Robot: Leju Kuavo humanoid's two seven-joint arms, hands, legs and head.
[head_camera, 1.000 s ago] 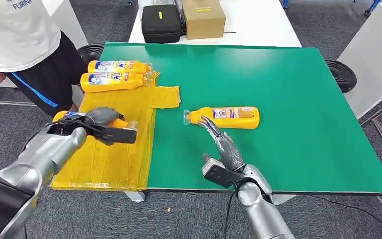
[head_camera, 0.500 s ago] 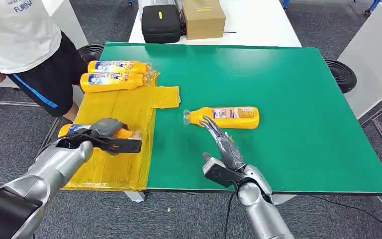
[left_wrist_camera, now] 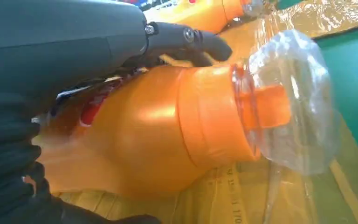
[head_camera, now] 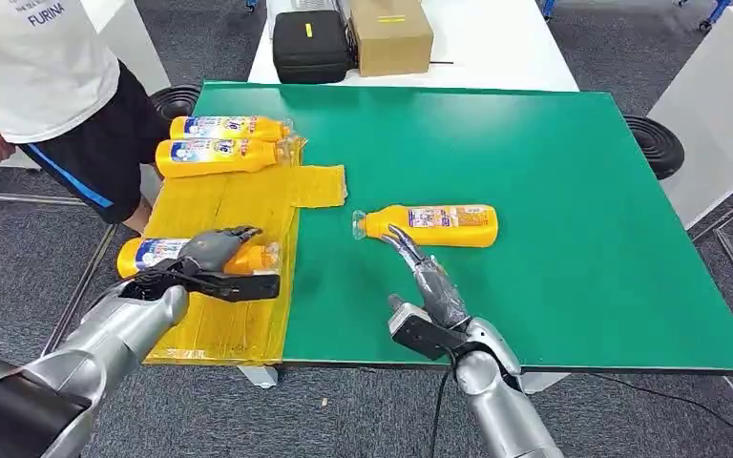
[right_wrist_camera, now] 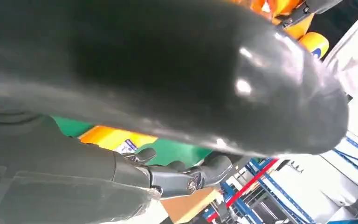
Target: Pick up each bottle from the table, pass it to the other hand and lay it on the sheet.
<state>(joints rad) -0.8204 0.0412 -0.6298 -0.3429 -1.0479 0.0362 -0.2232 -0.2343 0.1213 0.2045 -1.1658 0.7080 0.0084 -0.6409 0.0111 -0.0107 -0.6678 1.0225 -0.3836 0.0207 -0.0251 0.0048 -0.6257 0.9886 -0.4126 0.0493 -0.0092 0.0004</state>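
Yellow sheet (head_camera: 219, 219) is our landmark: two bottles (head_camera: 218, 142) lie at its far end, a third bottle (head_camera: 157, 254) lies on its near half under our left hand (head_camera: 212, 250). That hand's fingers drape over the body with nothing clamped, so we read it as letting go, spread. The fourth bottle (head_camera: 431, 225) lies on the green table (head_camera: 554, 191), well right of the sheet, clear cap towards it. Our right hand (head_camera: 428, 277) sits just short of it, fingers open and slightly bent, empty. We judge it rigid, glossy plastic, likely slippery and prone to roll; grip mid-body across the label, not the cap.
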